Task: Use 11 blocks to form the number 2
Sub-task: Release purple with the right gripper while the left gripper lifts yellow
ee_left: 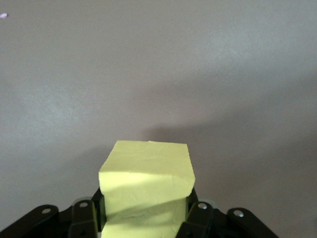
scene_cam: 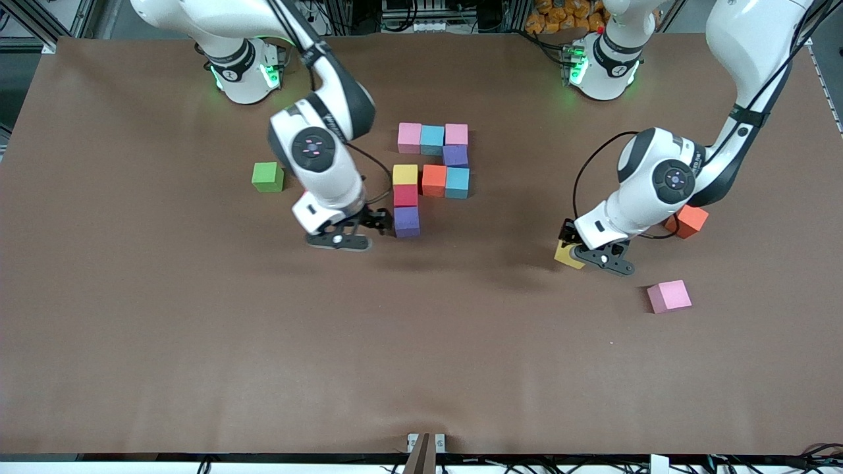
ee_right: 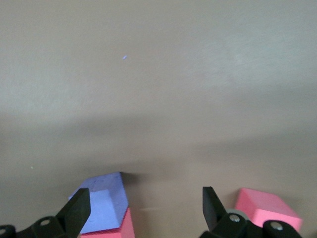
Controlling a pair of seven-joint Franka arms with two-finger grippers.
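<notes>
You have nine blocks of the number 2 (scene_cam: 431,174) laid, only its nearest row unfinished, with the right gripper (scene_cam: 359,227) spread beside the purple cube (scene_cam: 406,221) and the left gripper (scene_cam: 586,253) pinching a yellow cube (ee_left: 146,186) over bare table

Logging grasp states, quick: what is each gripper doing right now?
Left gripper: shut on the yellow block.
Right gripper: open, holding nothing, beside the purple block.
</notes>
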